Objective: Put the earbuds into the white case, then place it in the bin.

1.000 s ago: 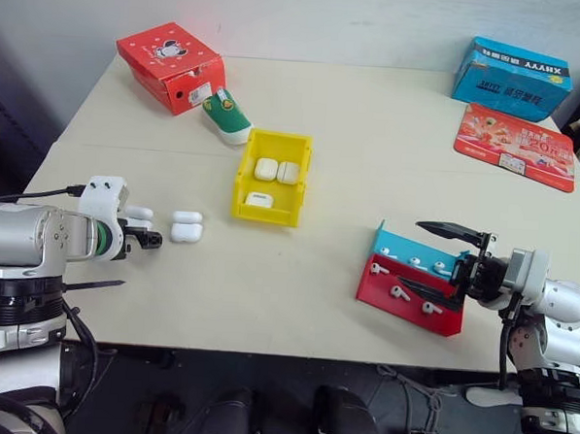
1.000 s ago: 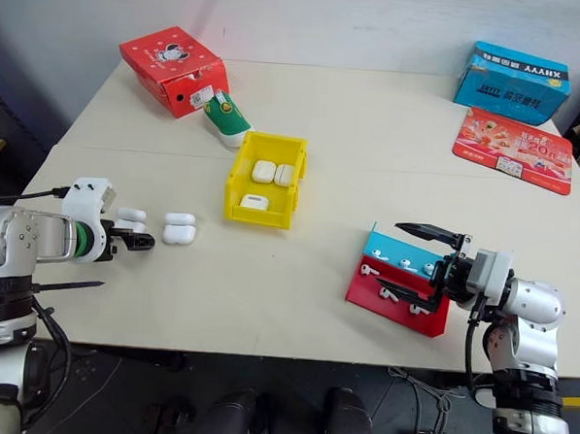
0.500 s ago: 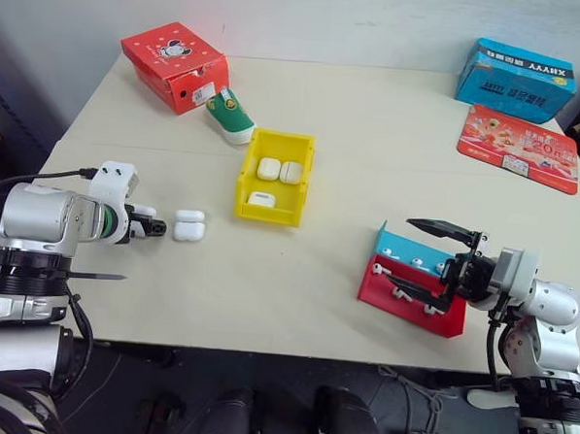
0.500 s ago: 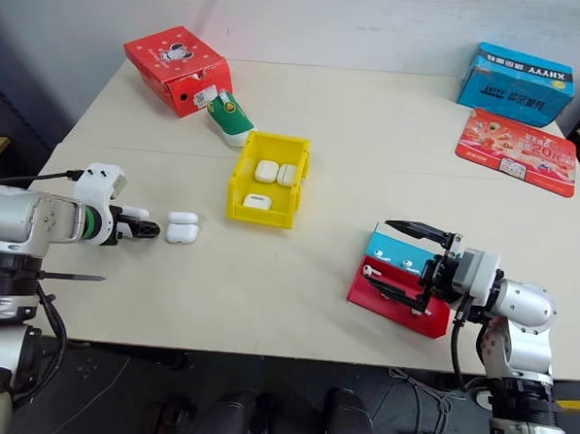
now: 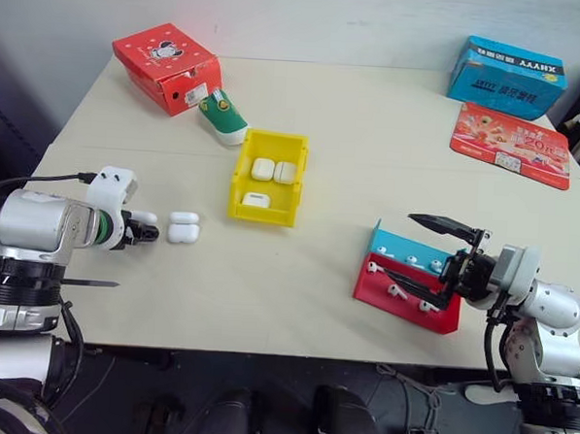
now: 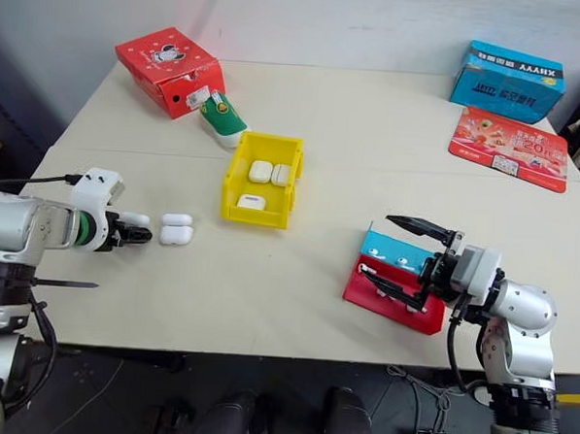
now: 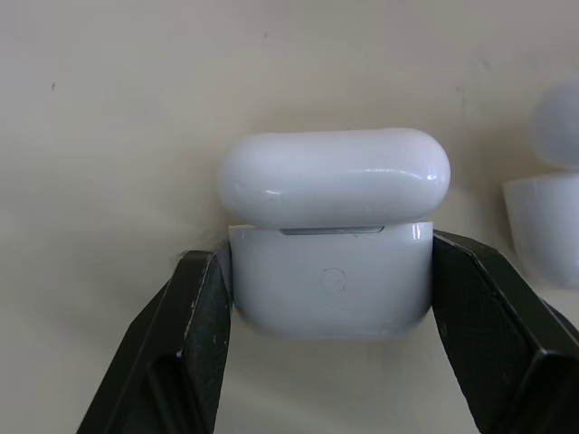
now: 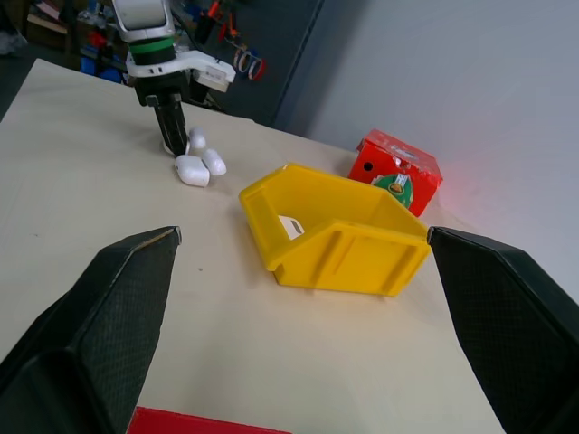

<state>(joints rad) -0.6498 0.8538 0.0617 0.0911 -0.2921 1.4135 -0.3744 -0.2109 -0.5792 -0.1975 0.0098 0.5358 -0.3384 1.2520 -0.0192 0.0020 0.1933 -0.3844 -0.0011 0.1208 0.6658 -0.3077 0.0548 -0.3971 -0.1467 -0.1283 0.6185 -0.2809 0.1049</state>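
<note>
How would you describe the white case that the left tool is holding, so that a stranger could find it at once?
Start at the small bright yellow plastic bin in the middle of the pale table, then look towards the table's left edge. Two small glossy white charging cases lie there; the one wanted, the white case, is the one nearer that edge. Unlike its free neighbour, it sits clamped between the left tool's two black fingers, lid open.

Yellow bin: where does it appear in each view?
Left eye view: the bin is left of the table's centre, with the red box farther back and to its left.
Right eye view: same spot.
Right wrist view: straight ahead.
Shared landmark: red box.
</note>
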